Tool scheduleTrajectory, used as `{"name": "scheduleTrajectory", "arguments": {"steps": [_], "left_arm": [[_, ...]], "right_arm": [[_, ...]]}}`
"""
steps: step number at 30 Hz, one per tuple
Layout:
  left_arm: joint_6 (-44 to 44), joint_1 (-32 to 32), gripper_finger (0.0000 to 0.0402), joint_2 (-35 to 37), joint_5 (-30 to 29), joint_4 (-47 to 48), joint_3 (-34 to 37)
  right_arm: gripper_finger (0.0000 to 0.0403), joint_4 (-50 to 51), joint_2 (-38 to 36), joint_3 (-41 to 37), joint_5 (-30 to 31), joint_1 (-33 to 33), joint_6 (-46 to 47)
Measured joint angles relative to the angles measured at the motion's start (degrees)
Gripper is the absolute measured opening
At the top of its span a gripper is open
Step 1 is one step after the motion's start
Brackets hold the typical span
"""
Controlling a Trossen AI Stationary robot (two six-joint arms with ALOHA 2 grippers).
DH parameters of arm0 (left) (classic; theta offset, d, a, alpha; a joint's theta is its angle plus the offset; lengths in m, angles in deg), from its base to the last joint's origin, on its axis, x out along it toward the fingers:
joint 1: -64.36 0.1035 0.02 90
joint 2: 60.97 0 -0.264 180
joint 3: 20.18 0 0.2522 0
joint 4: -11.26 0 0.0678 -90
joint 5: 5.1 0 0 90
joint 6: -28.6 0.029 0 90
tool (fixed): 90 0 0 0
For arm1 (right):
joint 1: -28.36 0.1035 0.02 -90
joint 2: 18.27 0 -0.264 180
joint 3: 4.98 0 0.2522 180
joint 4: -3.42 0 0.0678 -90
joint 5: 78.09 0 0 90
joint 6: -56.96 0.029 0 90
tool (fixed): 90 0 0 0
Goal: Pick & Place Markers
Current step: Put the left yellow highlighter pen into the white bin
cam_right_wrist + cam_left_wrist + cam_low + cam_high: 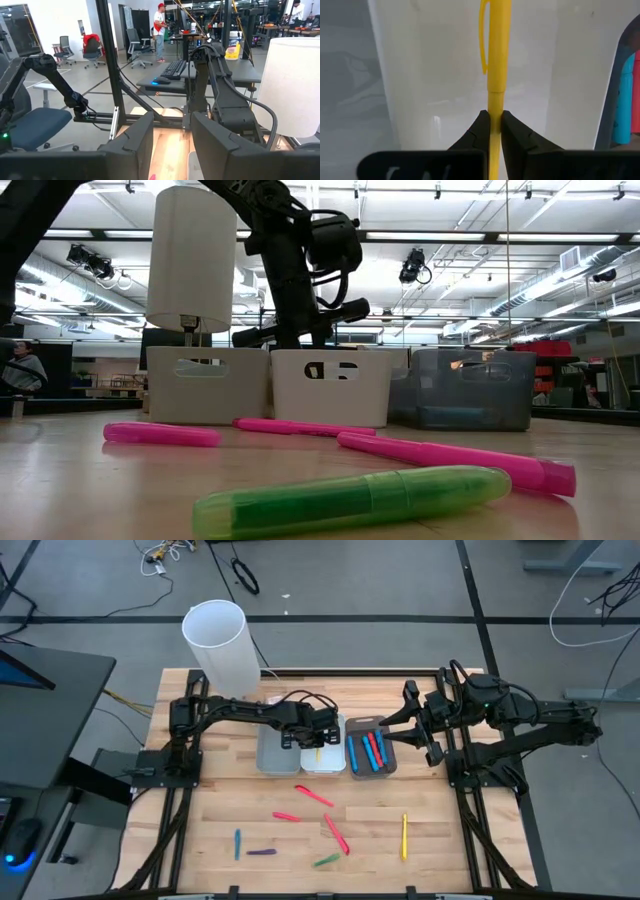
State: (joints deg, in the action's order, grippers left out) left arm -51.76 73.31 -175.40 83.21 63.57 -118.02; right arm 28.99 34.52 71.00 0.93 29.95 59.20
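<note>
Three small bins stand in a row mid-table: a grey one (pixel 273 748), a white one (pixel 326 758) and a dark clear one (pixel 385 762) with blue and red markers in it. My left gripper (pixel 312 736) hangs over the white bin, shut on a yellow marker (pixel 496 60). Several markers lie flat on the near half of the table: red (pixel 314 795), blue (pixel 237 843), purple (pixel 262 852), green (pixel 326 860) and yellow (pixel 404 836). My right gripper (pixel 172 137) is raised at the right, level, open with nothing between its fingers. My left gripper pinches the yellow marker's barrel (pixel 494 117), below the clipped cap, between its two fingertips (pixel 481 129). The fingers come steeply from above, and the marker runs on past them, cap end (pixel 496 30) foremost, inside the white bin. Whether that end touches the bin, I cannot tell.
A tall white cylinder (pixel 217 640) stands at the table's far left corner, behind the grey bin. The low view shows a green marker (pixel 350 500) and pink ones (pixel 450 460) close to the near edge. Bare wood lies between the bins and these markers.
</note>
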Motion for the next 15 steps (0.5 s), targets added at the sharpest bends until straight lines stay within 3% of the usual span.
{"name": "scheduleTrajectory", "arguments": {"steps": [6, 15], "left_arm": [[0.08, 0.07, 0.0026, 0.00, 1.13, 0.24, 0.00], [0.05, 0.20, 0.0110, 0.00, 0.35, 0.25, 0.00]], "right_arm": [[0.0134, 1.14, 0.00, 0.00, 0.00, -0.01, -0.11], [0.0134, 3.38, 0.00, 0.00, 0.00, -0.01, -0.11]]}}
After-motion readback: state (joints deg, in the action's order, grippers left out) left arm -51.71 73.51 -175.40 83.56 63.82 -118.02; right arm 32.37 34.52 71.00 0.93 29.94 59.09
